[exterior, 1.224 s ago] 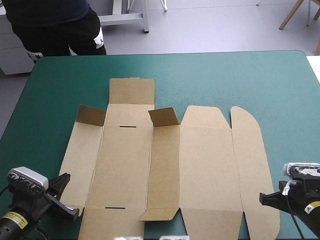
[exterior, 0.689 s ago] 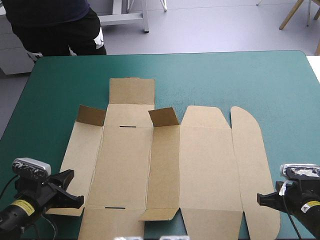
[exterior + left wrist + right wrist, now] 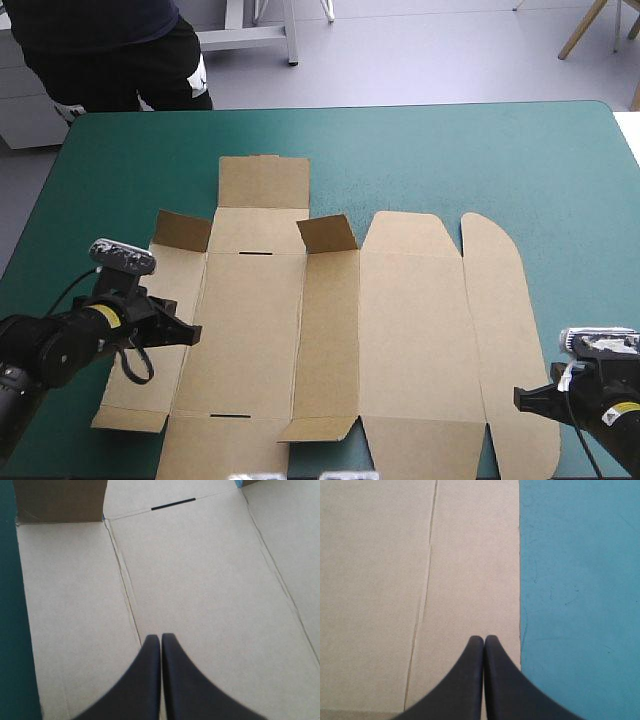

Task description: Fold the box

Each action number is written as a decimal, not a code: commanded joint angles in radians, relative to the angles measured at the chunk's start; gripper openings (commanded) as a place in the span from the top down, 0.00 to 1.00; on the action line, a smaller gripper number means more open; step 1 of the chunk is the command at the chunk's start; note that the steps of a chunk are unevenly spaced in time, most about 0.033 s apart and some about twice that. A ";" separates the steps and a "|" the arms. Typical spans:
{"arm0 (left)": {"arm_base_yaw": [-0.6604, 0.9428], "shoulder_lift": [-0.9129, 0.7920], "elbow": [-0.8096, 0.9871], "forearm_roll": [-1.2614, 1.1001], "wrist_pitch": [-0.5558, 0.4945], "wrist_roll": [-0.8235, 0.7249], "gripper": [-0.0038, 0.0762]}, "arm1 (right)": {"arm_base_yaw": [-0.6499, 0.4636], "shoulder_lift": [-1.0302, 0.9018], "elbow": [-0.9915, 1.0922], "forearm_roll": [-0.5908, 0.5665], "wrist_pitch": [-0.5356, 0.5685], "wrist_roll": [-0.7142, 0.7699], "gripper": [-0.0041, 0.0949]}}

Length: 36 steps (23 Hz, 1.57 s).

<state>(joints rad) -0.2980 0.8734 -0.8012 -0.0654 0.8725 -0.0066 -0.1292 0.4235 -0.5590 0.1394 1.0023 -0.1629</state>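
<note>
Left gripper (image 3: pixel 188 336), seen from above, hovers over the left panels of the flat brown box (image 3: pixel 400 330), which spans the table crosswise; the right gripper (image 3: pixel 522 397) sits at its right edge. Left wrist view: fingers pressed together, holding nothing, tips beside a crease. Right wrist view: fingers likewise together and empty, just inside the board's edge, with the teal-green cover (image 3: pixel 575 605) alongside.

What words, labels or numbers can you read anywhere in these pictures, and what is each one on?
No text can be read.
The box: plain brown board, no print in any view.
The left arm's yellow sticker, behind the left claw: too small to read.
The right arm's yellow sticker, behind the right claw: too small to read.
The teal-green cover: no writing.
</note>
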 commanded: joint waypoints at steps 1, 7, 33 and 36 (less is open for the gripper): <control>-0.001 0.079 -0.064 0.018 -0.050 -0.012 0.96 | -0.004 0.007 -0.023 0.009 -0.054 -0.011 0.98; 0.193 0.236 -0.178 -0.016 -0.006 0.044 0.96 | -0.004 0.007 -0.023 0.009 -0.054 -0.011 0.98; 1.173 0.344 -0.208 -0.522 0.392 0.745 0.96 | -0.004 0.007 -0.023 0.009 -0.054 -0.012 0.98; 1.171 0.344 -0.208 -0.520 0.377 0.745 0.96 | -0.004 0.007 -0.023 0.009 -0.054 -0.012 0.98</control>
<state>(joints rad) 0.8717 1.2349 -0.9792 -0.5386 1.2217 0.7313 -0.1292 0.4235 -0.5590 0.1394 1.0023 -0.1663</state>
